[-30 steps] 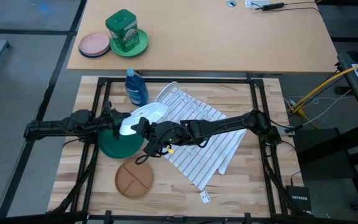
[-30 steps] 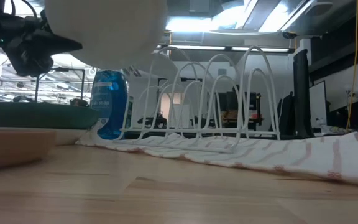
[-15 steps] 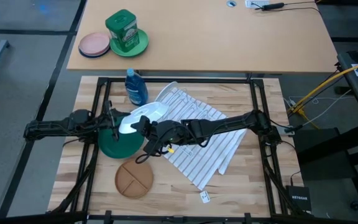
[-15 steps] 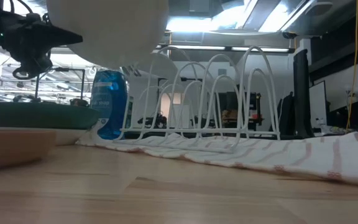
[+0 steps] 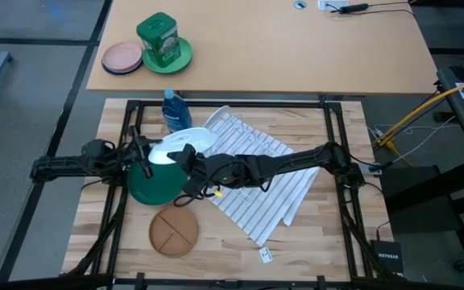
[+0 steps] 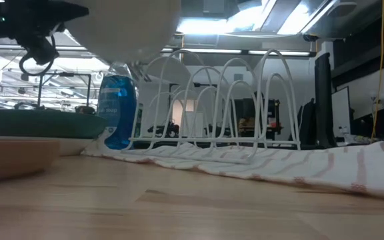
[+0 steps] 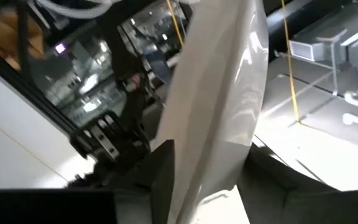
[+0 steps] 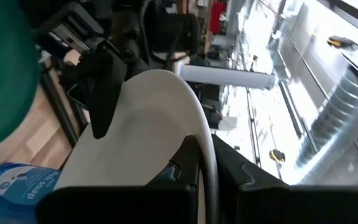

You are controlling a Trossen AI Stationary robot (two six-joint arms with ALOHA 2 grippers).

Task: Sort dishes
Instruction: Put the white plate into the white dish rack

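Right pincer clamps white plate (image 5: 167, 151) rim, left still closing on it.

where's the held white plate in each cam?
High: white plate centre-left, above the dark green plate.
Low: top left, lifted.
Left wrist: edge-on, centre.
Right wrist: centre.
Shared landmark: blue soap bottle, beside it high, low and right wrist.

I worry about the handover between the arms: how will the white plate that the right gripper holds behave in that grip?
The white plate looks rigid and glossy, so it may slip where the right gripper pinches only its thin rim. Held up over the dark green plate with the left gripper still closing on its edge, it could probably chip if dropped.
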